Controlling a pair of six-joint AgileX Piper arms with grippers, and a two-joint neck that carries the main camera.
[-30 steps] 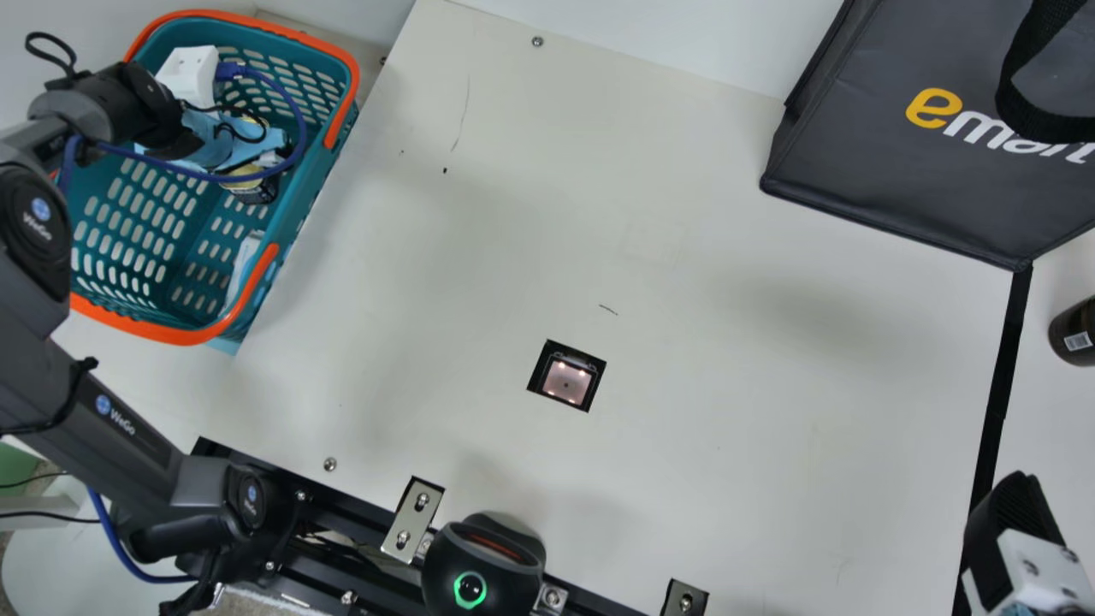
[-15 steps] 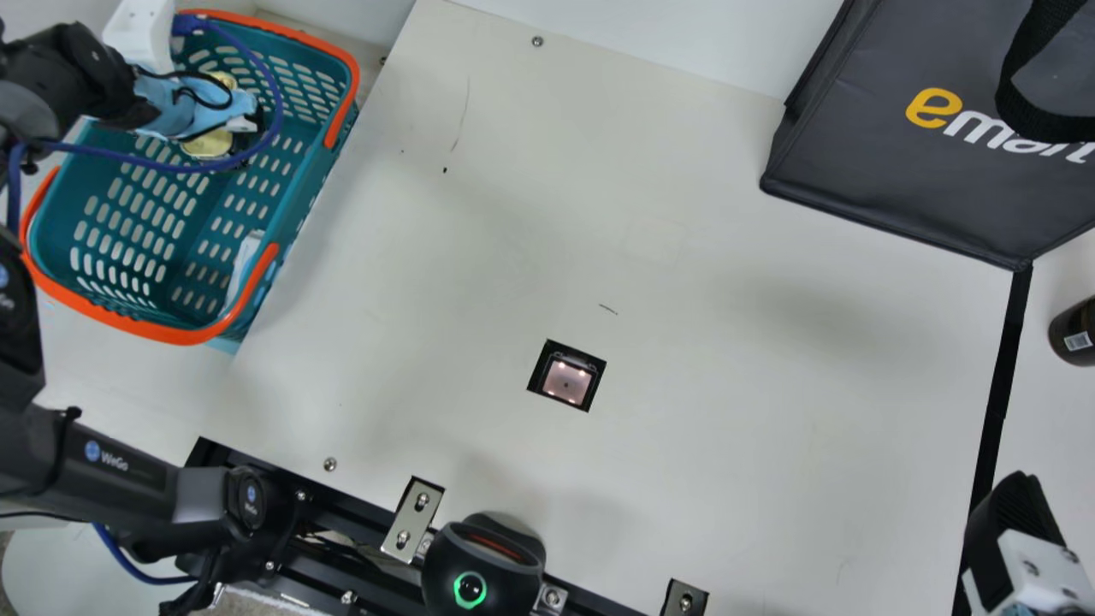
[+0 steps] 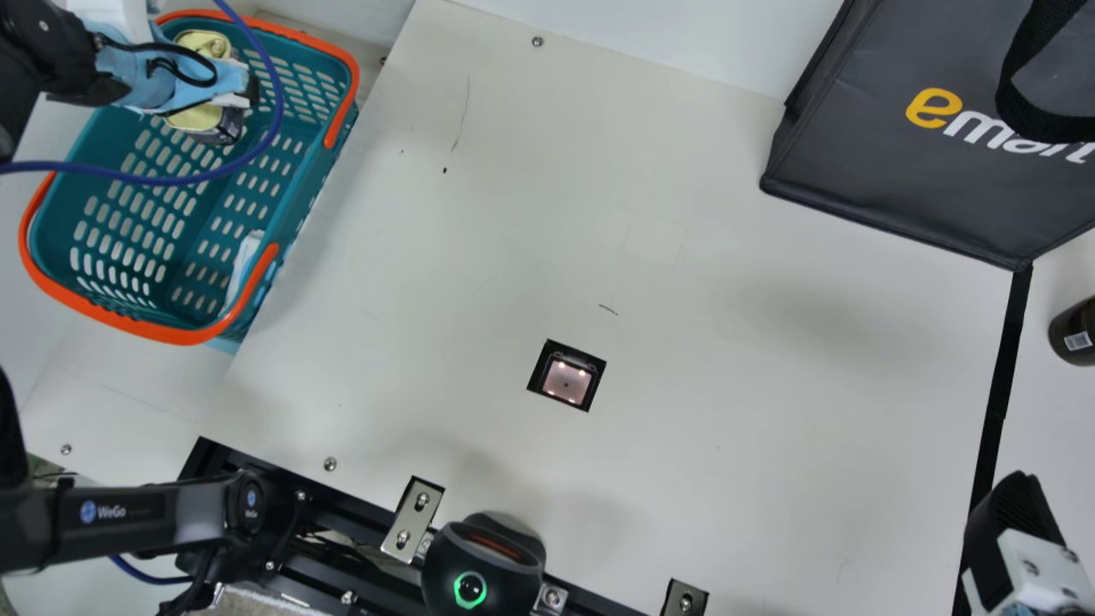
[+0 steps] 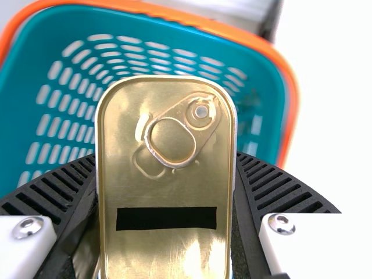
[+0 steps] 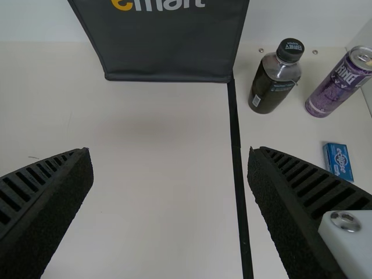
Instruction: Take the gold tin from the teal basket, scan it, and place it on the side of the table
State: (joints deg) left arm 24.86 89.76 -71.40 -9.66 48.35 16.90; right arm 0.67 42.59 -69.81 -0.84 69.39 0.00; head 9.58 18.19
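Note:
At the far left of the main view, my left gripper [image 3: 184, 81] is over the teal basket [image 3: 128, 323], and parts of the gold tin [image 3: 195, 118] show on both sides of it. In the left wrist view the left gripper [image 4: 165, 156] is shut on the gold tin [image 4: 186, 186], whose pull-ring lid faces the camera, with the basket [image 4: 186, 17] behind it. Scanner window [image 3: 566, 381] glows in the middle of the table. My right gripper [image 3: 1018, 530] stands at the lower right; the right gripper [image 5: 170, 151] is open, its fingers apart over the table.
A dark bag [image 3: 907, 162] stands at the back right. Beyond the black tape line [image 5: 237, 151] are a dark bottle [image 5: 273, 84], a purple can [image 5: 337, 87] and a blue packet [image 5: 338, 161]. A device with a green ring [image 3: 470, 590] sits at the near edge.
My left gripper has risen out of the basket's inside and shifted towards the view's upper left, carrying the gold tin along. The right arm has kept still.

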